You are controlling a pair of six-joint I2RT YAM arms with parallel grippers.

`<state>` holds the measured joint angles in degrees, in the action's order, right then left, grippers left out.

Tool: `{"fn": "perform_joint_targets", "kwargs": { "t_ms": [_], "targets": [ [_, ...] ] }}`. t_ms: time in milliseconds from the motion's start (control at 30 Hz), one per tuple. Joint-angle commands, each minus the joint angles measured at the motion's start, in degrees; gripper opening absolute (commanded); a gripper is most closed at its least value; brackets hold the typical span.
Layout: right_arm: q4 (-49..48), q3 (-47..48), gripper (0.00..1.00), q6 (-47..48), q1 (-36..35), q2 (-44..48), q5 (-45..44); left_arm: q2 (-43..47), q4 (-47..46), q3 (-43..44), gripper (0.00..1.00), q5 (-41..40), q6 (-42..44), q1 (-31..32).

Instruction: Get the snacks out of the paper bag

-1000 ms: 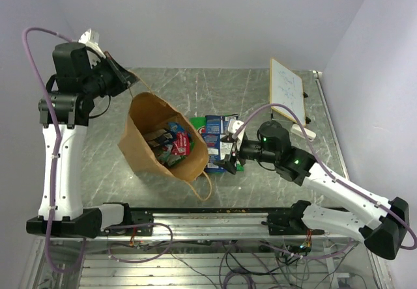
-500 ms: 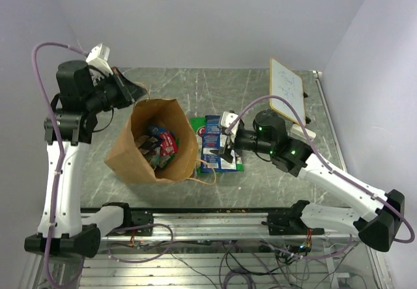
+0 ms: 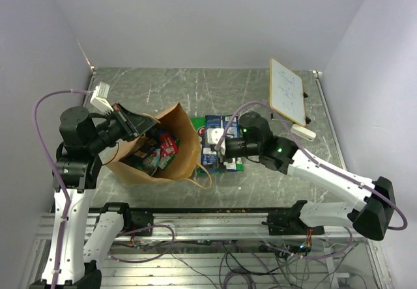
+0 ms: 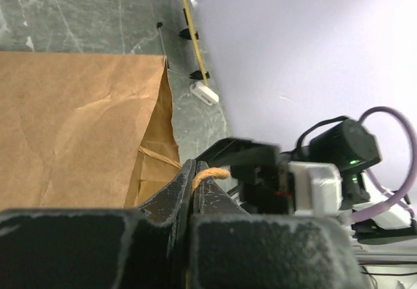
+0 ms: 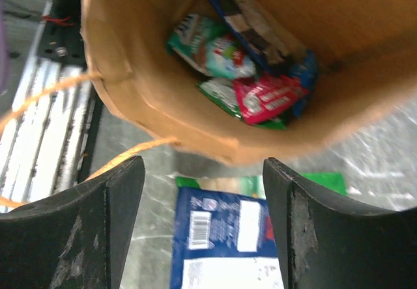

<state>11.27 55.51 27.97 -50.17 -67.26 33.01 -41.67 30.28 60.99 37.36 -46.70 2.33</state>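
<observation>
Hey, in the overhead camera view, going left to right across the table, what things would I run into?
paper bag → blue snack packets lying flat on the table → white board. The snacks inside the bag overlap it, so they are left out.

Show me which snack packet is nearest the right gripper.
The blue packet with the barcode, lying flat on the table outside the paper bag, just under the open right gripper. The red packet and green packet lie inside the bag.
</observation>
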Motion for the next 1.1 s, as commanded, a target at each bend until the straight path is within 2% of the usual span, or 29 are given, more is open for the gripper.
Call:
{"fn": "perform_joint_targets", "kwargs": {
  "t_ms": [0, 200, 533, 700, 833, 1067],
  "targets": [
    [3.5, 1.0, 0.72, 4.9, -6.0, -3.4, 1.4, 2.6, -6.3, -1.4, 0.07, 3.2, -6.8, -0.2],
    [2.0, 1.1, 0.69, 4.7, -13.9, -6.3, -0.4, 2.9, -8.8, -1.5, 0.07, 3.0, -9.5, -0.1],
    [2.5, 3.7, 0.68, 4.7, -17.2, -9.0, -2.0, 4.4, -15.3, -5.3, 0.07, 4.8, -14.7, 0.3],
    [4.8, 8.5, 0.66, 7.0, -19.3, -12.6, -5.0, 5.6, -11.6, -5.0, 0.07, 4.9, -13.2, 0.7],
    [3.0, 10.9, 0.67, 7.0, -19.3, -11.1, -6.2, 5.8, -6.8, -3.5, 0.07, 4.4, -10.2, 0.8],
    [3.5, 10.9, 0.67, 17.1, -19.1, -8.2, -14.3, 7.3, -3.5, -3.5, 0.07, 2.6, -9.2, 0.8]
  ]
}}
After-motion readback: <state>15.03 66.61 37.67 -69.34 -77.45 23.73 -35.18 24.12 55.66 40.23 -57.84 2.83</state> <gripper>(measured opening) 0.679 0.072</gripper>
